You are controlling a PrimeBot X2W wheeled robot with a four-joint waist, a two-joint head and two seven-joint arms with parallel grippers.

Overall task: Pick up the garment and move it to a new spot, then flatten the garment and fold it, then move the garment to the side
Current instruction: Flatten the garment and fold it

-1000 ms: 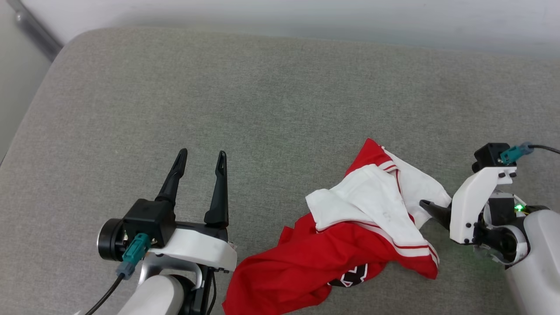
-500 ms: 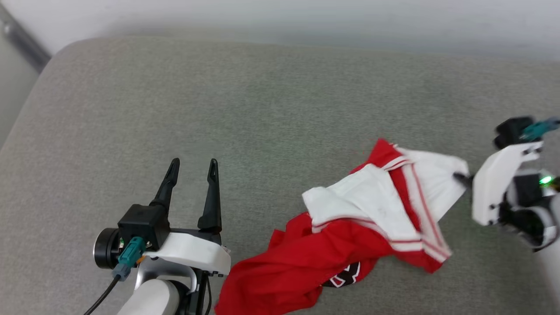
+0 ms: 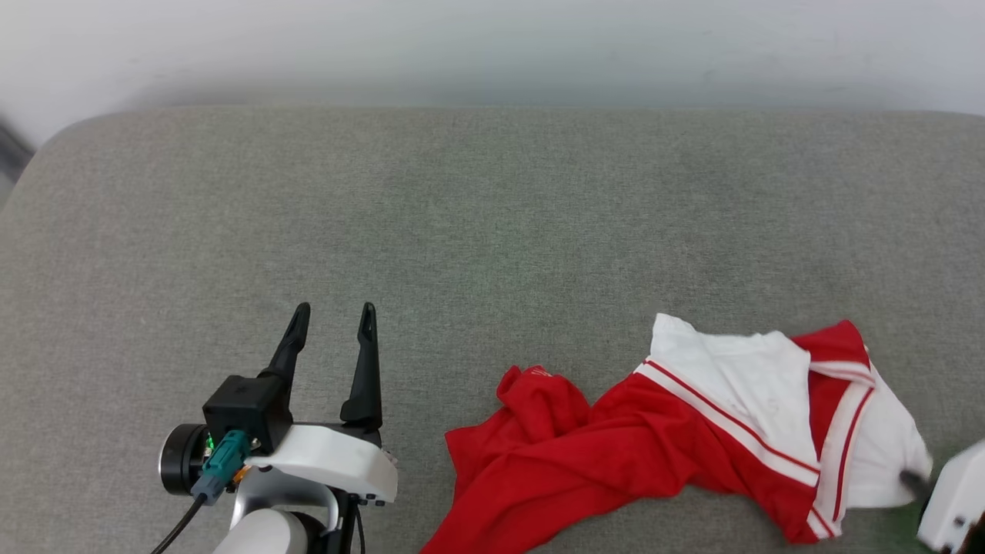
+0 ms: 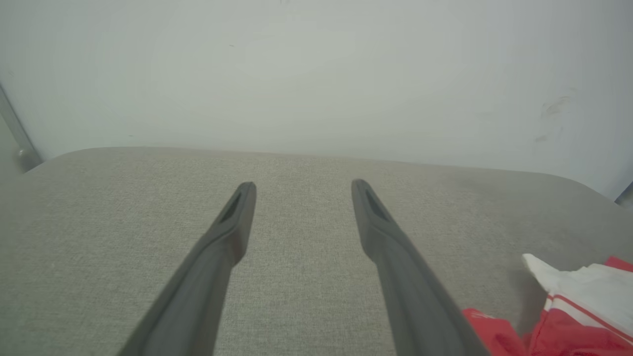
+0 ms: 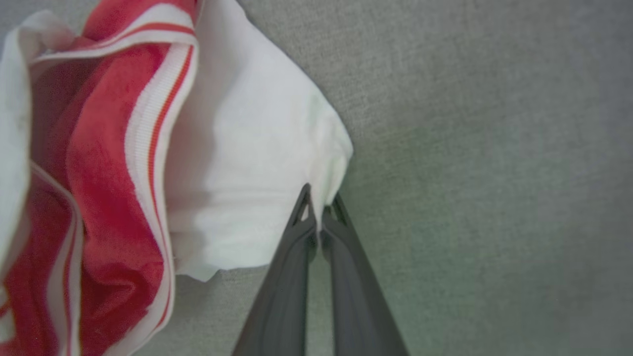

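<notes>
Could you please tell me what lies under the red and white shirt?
The garment lies crumpled on the grey cushion, whose fabric shows around it. A white sleeve folds over its red cloth. What the folds cover, including any print, cannot be seen.

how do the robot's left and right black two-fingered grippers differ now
The left gripper stands wide open, holding nothing; the right gripper is shut, pinching a white sleeve edge of the red and white jersey garment. The left gripper is over bare grey cushion, apart from the garment; the right gripper touches it. Both have long dark fingers.
</notes>
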